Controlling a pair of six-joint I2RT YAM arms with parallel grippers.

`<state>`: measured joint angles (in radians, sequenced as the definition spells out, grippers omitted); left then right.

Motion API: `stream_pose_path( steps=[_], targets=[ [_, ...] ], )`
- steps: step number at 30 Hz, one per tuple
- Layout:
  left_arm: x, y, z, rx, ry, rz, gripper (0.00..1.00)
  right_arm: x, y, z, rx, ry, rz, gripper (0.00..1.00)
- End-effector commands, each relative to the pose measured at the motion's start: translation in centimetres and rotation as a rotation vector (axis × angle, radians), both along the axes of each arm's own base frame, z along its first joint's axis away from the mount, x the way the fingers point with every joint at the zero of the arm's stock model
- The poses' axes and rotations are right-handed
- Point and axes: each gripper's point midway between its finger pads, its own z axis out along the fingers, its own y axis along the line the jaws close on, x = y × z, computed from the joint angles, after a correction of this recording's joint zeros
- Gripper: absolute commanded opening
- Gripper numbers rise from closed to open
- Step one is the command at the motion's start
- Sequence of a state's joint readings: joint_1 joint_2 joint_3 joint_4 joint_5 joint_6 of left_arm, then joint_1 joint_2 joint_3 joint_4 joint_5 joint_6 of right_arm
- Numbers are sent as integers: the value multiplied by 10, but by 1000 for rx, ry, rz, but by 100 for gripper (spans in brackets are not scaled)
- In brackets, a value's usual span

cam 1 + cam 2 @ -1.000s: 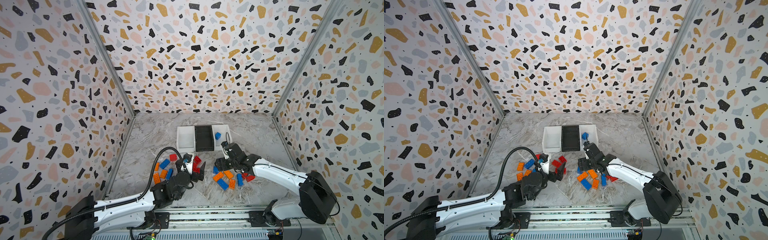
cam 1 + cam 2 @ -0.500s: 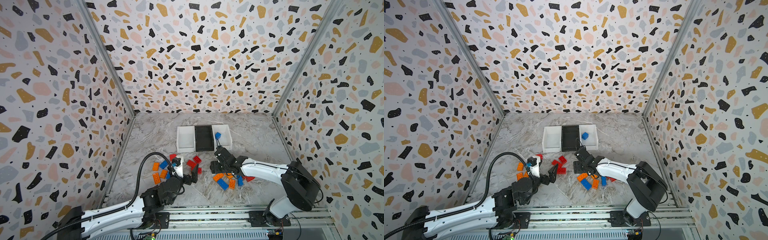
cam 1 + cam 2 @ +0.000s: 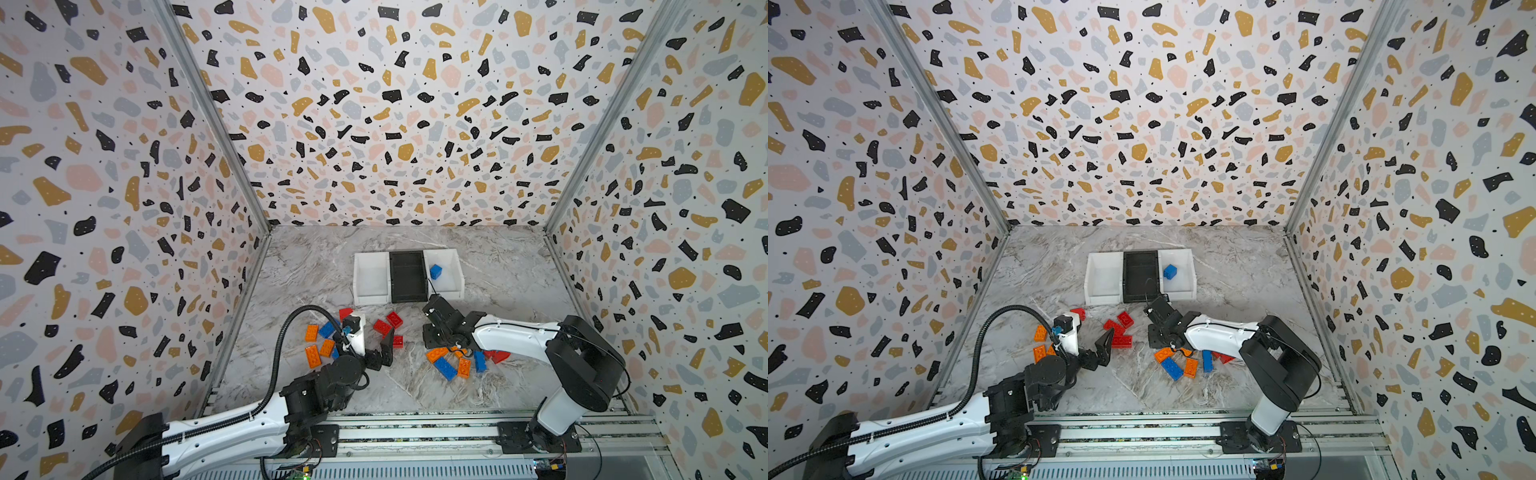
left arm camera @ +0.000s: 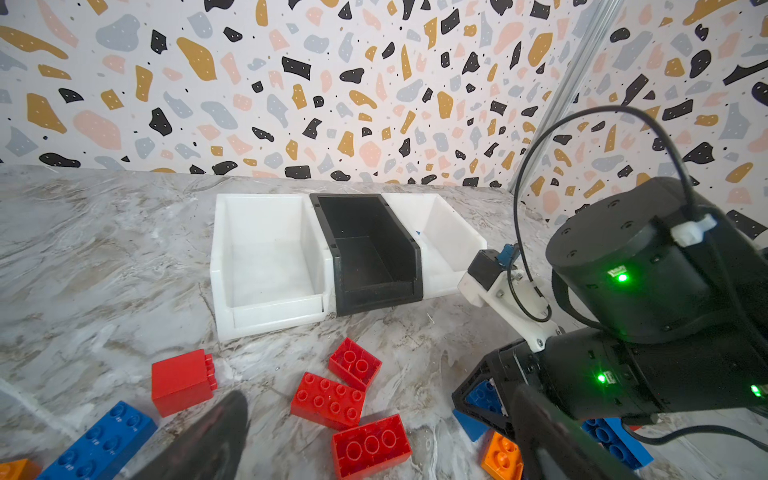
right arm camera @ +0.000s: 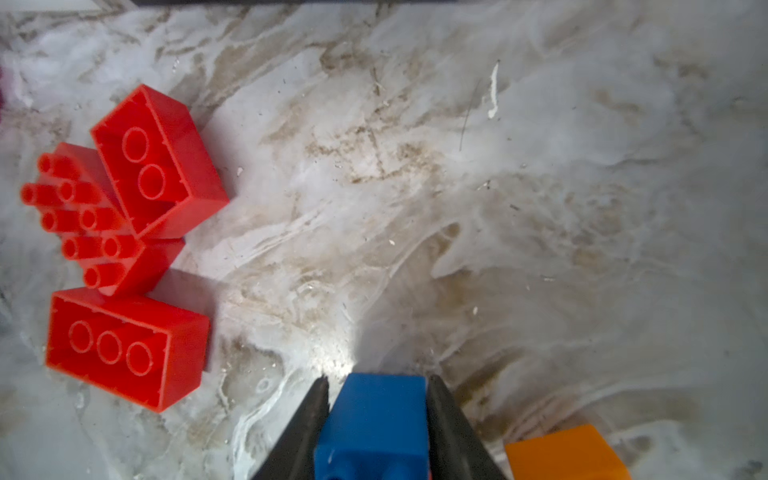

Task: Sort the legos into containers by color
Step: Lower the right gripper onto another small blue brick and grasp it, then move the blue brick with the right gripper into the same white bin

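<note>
Right claw [image 5: 378, 380] clamped on a small blue brick [image 5: 374, 428], low at the marble table [image 5: 540, 187], orange brick [image 5: 565, 453] just beside. Left claw [image 4: 376, 405] wide open, empty, above red bricks [image 4: 328, 400], some flipped hollow-side up. At the back, side by side: white bin [image 3: 365, 270], black bin [image 3: 408, 274], second white bin [image 3: 452, 284] holding one blue cube [image 3: 435, 271].

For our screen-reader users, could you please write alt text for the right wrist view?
The right gripper is shut on a blue plastic brick over a grey marbled tabletop. Three red plastic bricks lie clustered nearby, two underside-up; an orange plastic brick sits beside the gripper.
</note>
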<state>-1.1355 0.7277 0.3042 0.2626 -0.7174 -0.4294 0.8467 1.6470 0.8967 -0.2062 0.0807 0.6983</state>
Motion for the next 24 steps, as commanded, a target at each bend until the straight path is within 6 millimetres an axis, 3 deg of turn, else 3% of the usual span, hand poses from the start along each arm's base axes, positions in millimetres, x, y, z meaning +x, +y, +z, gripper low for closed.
stream_pose_path(
  steps=[1, 5, 9, 13, 18, 24],
  targets=[
    [2, -1, 7, 0, -22, 14, 100, 6, 5, 15, 2, -25, -2, 33],
    [3, -4, 9, 9, -16, 8, 100, 15, 7, 30, -8, -56, 4, 32],
    [4, -7, 11, 18, -15, 4, 100, 36, 6, 58, -11, -119, 5, 32],
    [5, -11, 19, 15, -26, -5, 100, 75, -8, 90, -15, -200, -27, 32],
    [6, -25, 27, 6, -18, -38, 100, 131, -29, 113, -25, -265, -76, 33],
    [6, -43, 29, -10, 6, -89, 100, 184, -40, 105, 11, -268, -114, 34]
  ],
)
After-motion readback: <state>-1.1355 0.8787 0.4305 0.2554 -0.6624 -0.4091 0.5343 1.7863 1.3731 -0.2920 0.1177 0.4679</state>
